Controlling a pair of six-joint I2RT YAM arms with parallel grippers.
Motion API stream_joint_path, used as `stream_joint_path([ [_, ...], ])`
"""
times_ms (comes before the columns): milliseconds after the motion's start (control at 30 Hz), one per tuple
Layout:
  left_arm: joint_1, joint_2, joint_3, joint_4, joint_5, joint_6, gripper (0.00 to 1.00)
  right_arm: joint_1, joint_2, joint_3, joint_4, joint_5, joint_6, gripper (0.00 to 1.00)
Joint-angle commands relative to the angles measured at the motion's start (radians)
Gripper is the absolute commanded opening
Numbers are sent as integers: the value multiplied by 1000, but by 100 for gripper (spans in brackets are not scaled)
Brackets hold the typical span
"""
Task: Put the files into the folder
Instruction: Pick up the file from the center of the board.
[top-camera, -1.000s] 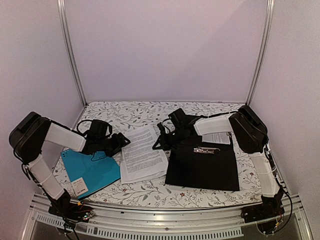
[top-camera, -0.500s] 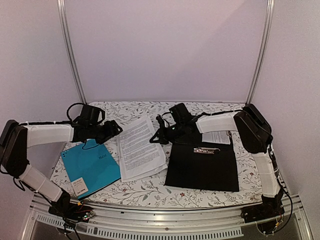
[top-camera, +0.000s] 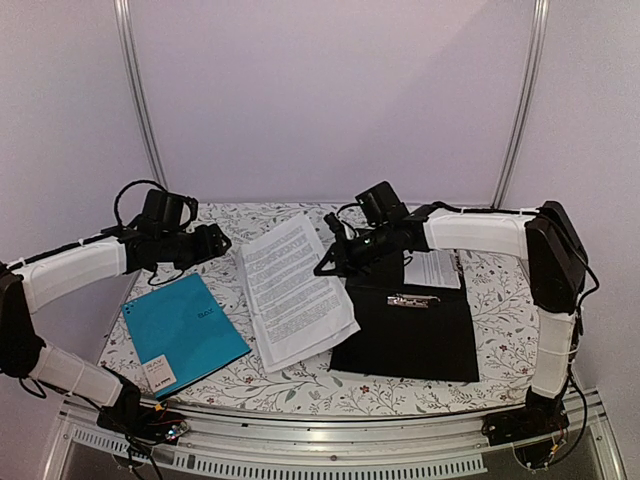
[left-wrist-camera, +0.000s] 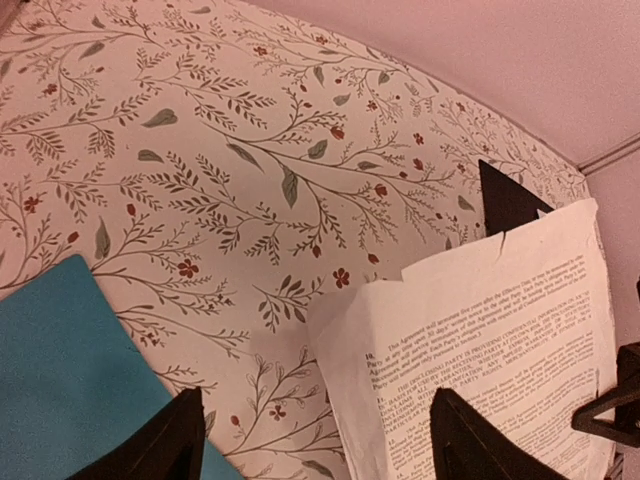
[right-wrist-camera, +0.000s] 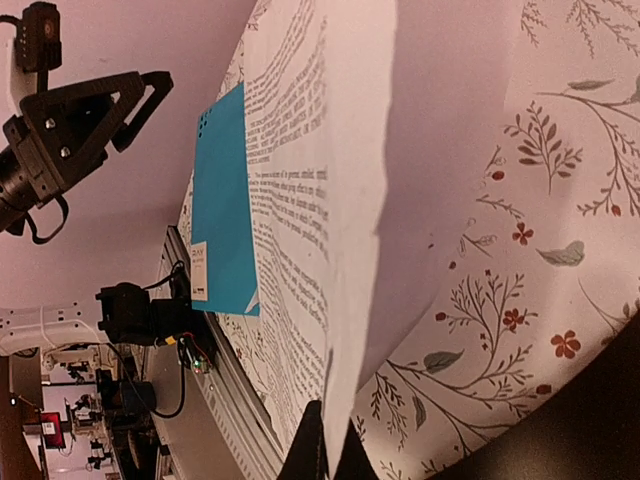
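Files (top-camera: 295, 295) now nearer the folder (top-camera: 410, 335), edge in the closed right claw (top-camera: 324, 266); left claw (top-camera: 222, 243) wide, apparently empty.

place: looked like robot lab booth | cues: pale walls (top-camera: 330, 100) stood behind table (top-camera: 300, 385), aluminium posts (top-camera: 142, 100) at its far corners, slotted rail (top-camera: 330, 455) along its near edge

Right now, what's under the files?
Under the files, where the right fingers lift their edge, only floral table shows. The flat part hides whatever lies beneath.
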Motion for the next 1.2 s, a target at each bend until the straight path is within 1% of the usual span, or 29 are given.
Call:
stream_joint_path([
  [0,8,-5,12,-28,55,34,78,2,-145,-86,-338,39,-234,0],
  [133,3,-1,16,-21,85,42,78,-14,-275,-178,-511,35,-375,0],
  [233,-6,6,15,-9,97,54,78,-36,-318,-223,-642,25,-477,0],
  [367,-18,32,24,-2,106,58,78,-47,-310,-207,-765,54,-589,0],
  [467,-28,56,29,6,113,59,78,-47,-252,-151,-844,97,-676,0],
  [633,-58,114,20,69,154,74,79,-48,-145,-76,-933,172,-790,0],
  [767,-74,174,-5,167,232,78,79,-48,-86,-34,-977,229,-855,0],
  [967,-77,257,-34,360,371,68,79,-48,-51,5,-984,192,-918,0],
  [1167,-83,340,-25,486,442,70,79,-48,-10,67,-1018,174,-963,0],
])
